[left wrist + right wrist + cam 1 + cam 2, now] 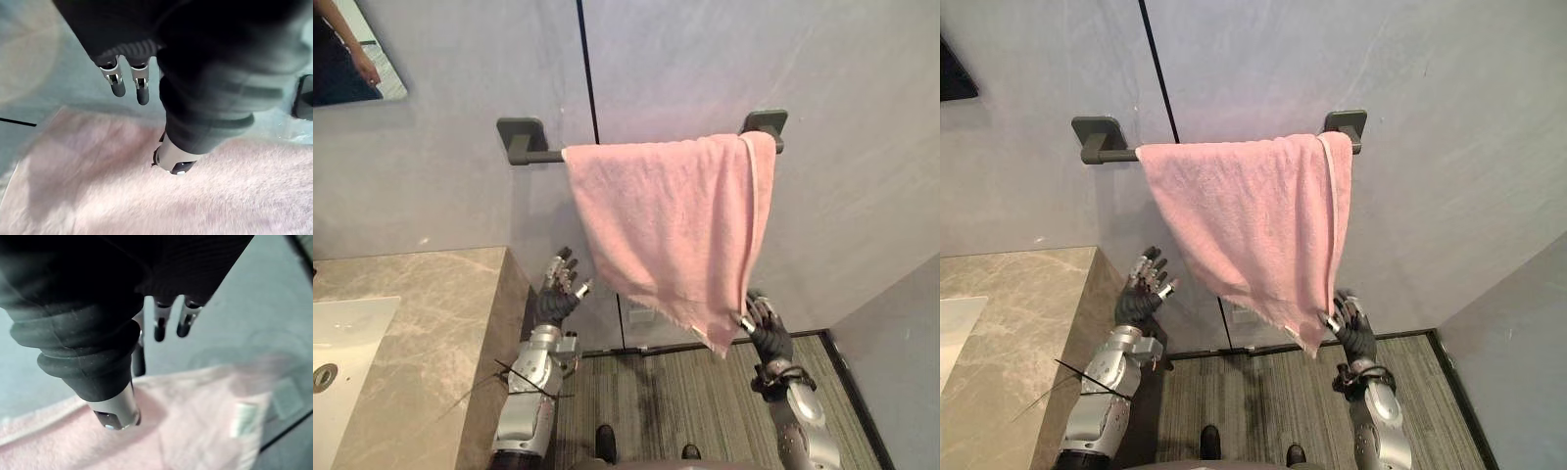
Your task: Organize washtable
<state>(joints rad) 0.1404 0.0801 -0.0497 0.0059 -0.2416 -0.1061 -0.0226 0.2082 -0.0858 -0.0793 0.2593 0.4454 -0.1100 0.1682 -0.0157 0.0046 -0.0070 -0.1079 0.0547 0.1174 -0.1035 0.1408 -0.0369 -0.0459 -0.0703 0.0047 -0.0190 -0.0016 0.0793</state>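
Observation:
A pink towel hangs folded over a dark wall-mounted towel bar, its lower edge slanting down to a corner at the right. My left hand is raised below the towel's left side, apart from it, with its fingers spread and open. My right hand is up beside the towel's low right corner, fingers straight and just at the cloth's edge. The right wrist view looks past straight fingers at the towel and its white label. The left wrist view shows the towel beyond relaxed fingers.
A marble washtable top with a white sink lies at the left. A mirror hangs at the upper left, reflecting a person's arm. Striped flooring runs below the towel, with grey wall close on the right.

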